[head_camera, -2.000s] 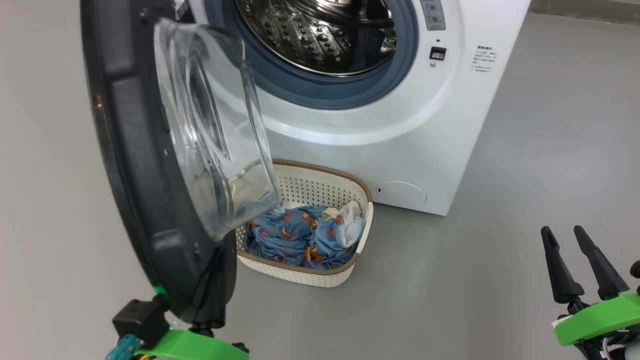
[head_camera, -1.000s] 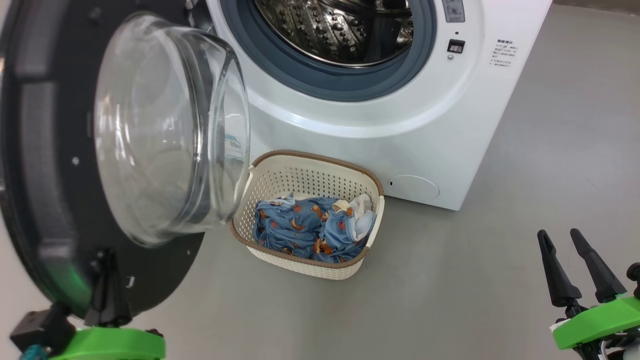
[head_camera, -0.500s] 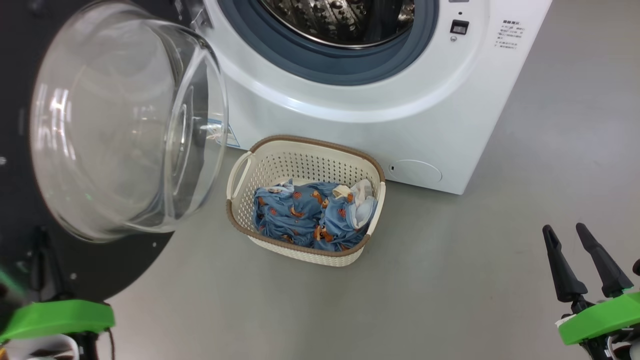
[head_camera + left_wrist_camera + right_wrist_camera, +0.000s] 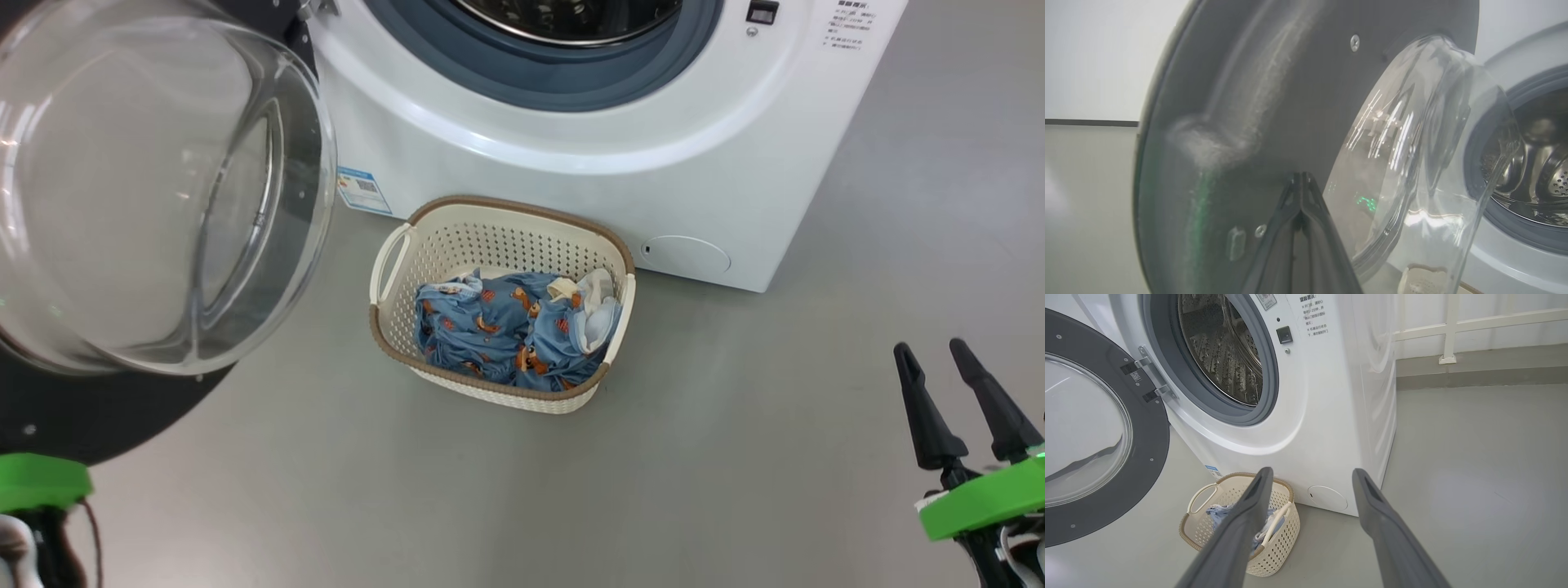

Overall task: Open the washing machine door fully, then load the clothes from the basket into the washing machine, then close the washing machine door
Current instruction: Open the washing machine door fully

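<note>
The washing machine [image 4: 571, 188] stands at the top with its steel drum [image 4: 1224, 355] exposed. The washing machine door [image 4: 98, 416] is swung wide to the left, its glass bowl [image 4: 155, 196] facing me. On the floor in front of the machine, the cream basket [image 4: 506, 216] holds the blue bear-print clothes [image 4: 498, 327]. My left gripper [image 4: 1301, 176] is shut, with nothing between its fingers. Its tips are at the door's dark inner face [image 4: 1274, 81]; I cannot tell whether they touch it. My right gripper [image 4: 929, 347] is open at the lower right, well away from the basket.
Bare grey floor [image 4: 735, 457] spreads in front of and to the right of the basket. A white railing [image 4: 1449, 330] and a wall base run behind the machine. In the right wrist view the basket [image 4: 1282, 539] sits below the door opening.
The door has swung further open to the left, and my left arm's green mount has gone left with it. The head view has shifted. The right gripper has moved down a little.
</note>
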